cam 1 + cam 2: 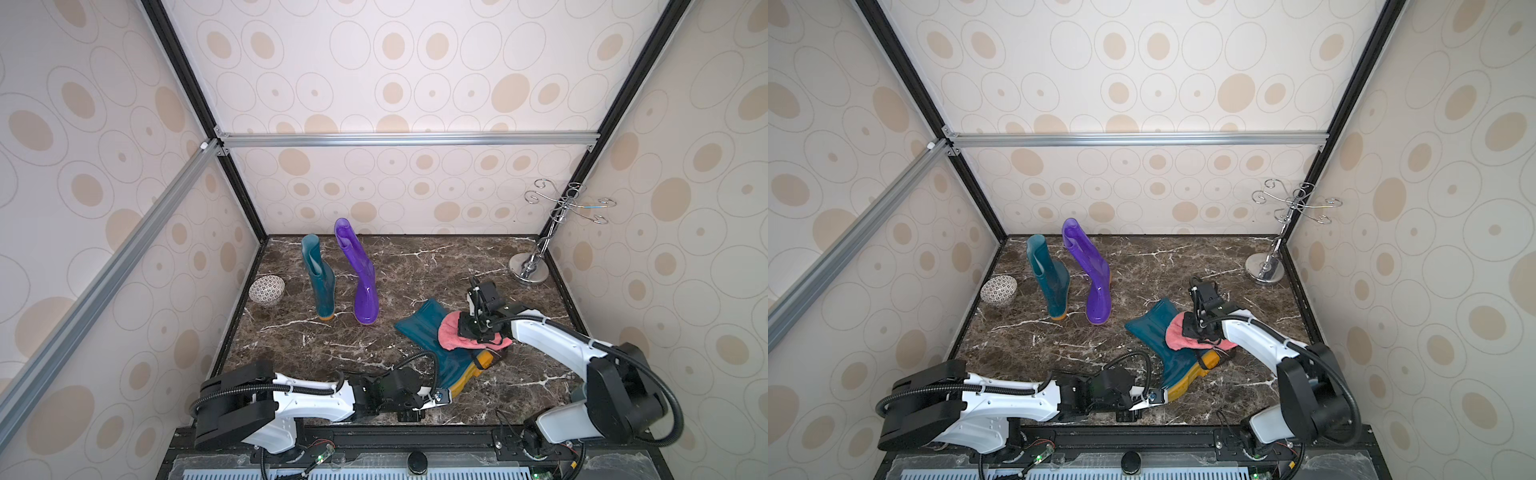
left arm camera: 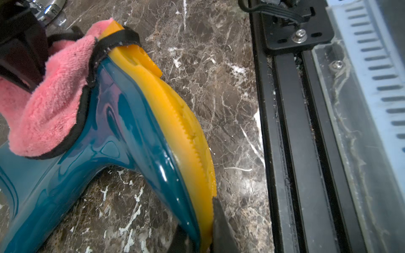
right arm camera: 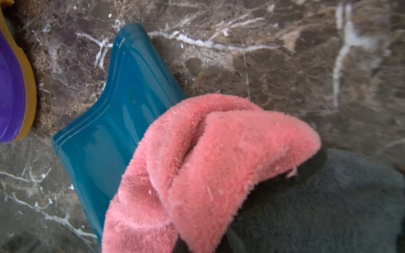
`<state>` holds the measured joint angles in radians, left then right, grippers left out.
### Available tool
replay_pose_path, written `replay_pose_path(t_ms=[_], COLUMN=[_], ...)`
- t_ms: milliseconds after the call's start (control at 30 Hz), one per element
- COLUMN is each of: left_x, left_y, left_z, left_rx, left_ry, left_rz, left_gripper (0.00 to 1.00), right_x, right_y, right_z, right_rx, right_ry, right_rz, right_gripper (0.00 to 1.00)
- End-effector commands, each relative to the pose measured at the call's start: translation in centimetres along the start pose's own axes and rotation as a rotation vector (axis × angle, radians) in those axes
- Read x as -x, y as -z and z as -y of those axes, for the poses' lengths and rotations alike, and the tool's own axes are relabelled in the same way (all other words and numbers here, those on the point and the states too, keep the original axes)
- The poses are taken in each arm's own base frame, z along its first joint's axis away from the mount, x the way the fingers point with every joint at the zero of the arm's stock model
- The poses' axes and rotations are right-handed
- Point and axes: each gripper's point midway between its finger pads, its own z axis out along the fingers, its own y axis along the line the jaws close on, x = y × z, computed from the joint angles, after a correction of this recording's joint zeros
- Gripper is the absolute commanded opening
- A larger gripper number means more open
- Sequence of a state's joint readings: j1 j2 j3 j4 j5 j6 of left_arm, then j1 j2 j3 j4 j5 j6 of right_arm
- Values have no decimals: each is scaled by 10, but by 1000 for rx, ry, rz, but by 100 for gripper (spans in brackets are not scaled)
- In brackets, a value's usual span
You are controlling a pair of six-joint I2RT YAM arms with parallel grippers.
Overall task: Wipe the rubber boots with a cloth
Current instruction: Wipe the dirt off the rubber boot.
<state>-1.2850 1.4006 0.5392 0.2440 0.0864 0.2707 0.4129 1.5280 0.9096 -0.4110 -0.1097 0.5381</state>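
Nearest in both top views, at the near edge: left gripper (image 1: 445,395), clenched on the yellow toe of the lying teal boot (image 1: 422,326). Boot on its side, right of middle on the surface (image 1: 415,266), cuff pointing far-left. Across its ankle, the cloth (image 1: 449,334), bunched and pressed down by the right gripper (image 1: 469,328), jaws shut on the pink pile. Far left, well apart: standing teal boot (image 1: 322,282) and purple boot (image 1: 362,276), both upright, neither touched by cloth or gripper. Bowl (image 1: 267,289) at the left edge, metal rack (image 1: 536,257) in the far right corner.

Left wrist view: dark fingers (image 2: 219,216) either side of the treaded sole (image 2: 175,109); cloth's black edge draped over the heel.

Right wrist view: pink folds (image 3: 219,164) on the glossy shaft (image 3: 122,109), bare teal from there to the cuff.

Step in hand, by judgement: wiping the first boot, held steady at the toe. Next: drag the cloth up the shaft toward the cuff with firm downward pressure and the toe pinned, to stop the slick rubber sliding.
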Motion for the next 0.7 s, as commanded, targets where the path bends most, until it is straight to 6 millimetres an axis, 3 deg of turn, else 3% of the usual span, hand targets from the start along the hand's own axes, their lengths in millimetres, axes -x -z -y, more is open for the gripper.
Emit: replay_pose_path(t_ms=[0, 233, 367, 500, 667], left_x=[33, 36, 36, 34, 36], left_y=[6, 6, 6, 9, 10], left_z=[-11, -10, -10, -10, -11], left_rx=[45, 37, 40, 52, 67], left_ry=[-27, -30, -32, -46, -58], left_rz=[109, 123, 123, 115, 109], left_gripper=[0, 0, 0, 0, 0], right_x=[29, 81, 96, 81, 36], right_y=[-4, -17, -28, -19, 17], right_z=[-30, -77, -79, -52, -20], right_rx=[121, 264, 228, 146, 98], right_ry=[11, -9, -20, -56, -94], right_rz=[56, 128, 163, 178, 183], right_gripper=[0, 0, 0, 0, 0])
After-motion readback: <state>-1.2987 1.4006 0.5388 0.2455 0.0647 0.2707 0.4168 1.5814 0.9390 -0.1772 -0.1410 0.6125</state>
